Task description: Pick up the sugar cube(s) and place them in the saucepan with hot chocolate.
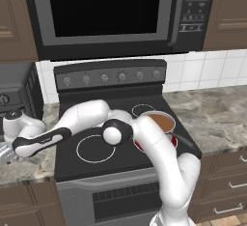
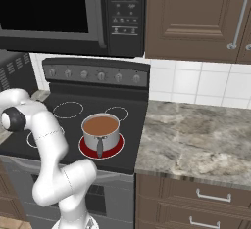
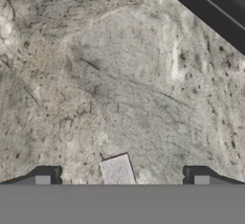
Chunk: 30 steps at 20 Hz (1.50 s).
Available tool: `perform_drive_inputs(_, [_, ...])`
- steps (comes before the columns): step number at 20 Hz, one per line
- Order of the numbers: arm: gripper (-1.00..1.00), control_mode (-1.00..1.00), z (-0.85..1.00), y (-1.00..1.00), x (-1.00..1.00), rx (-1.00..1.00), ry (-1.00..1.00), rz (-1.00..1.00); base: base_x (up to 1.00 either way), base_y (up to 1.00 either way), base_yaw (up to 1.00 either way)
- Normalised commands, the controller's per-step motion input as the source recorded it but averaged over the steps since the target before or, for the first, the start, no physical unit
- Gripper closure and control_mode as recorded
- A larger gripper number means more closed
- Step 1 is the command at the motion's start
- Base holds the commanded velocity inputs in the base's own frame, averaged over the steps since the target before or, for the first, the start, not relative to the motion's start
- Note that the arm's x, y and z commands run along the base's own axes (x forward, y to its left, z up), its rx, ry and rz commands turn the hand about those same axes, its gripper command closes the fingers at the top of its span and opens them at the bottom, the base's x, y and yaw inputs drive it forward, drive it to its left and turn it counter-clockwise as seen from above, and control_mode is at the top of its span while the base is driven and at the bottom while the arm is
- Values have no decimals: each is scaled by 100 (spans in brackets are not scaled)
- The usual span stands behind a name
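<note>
One saucepan (image 2: 101,131) stands on the front right burner of the black stove (image 2: 59,125), on a ring that glows red; it is filled nearly to the rim with brown hot chocolate, and its thin dark handle points toward the stove's front edge. In the left base view the same pan (image 1: 161,122) shows partly behind the white arm. The arm reaches out to the left of the stove, over the stone counter (image 3: 95,74). In the hand view the two fingers (image 3: 122,180) stand wide apart, gripping nothing, and one sugar cube (image 3: 117,171), pale and square, lies on the counter between them, close to the tips. A corner of the toaster oven's dark edge crosses the top right of that view. A second cube cannot be made out.
</note>
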Motion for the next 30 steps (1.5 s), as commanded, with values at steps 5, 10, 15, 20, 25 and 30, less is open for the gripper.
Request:
perform_drive_inputs(5, [-100,-100,-3,16,17,0,0,0,0,0,0])
perform_drive_inputs(10, [-100,-100,-6,9,3,0,0,0,0,0,0])
perform_drive_inputs(15, [-100,-100,-8,0,-16,0,0,0,0,0,0])
perform_drive_inputs(20, [-100,-100,0,0,-11,0,0,0,0,0,0])
perform_drive_inputs(25, [-100,-100,0,-7,-5,0,0,1,0,0,0])
perform_drive_inputs(30, [-100,-100,-2,-11,2,0,0,3,0,0,0])
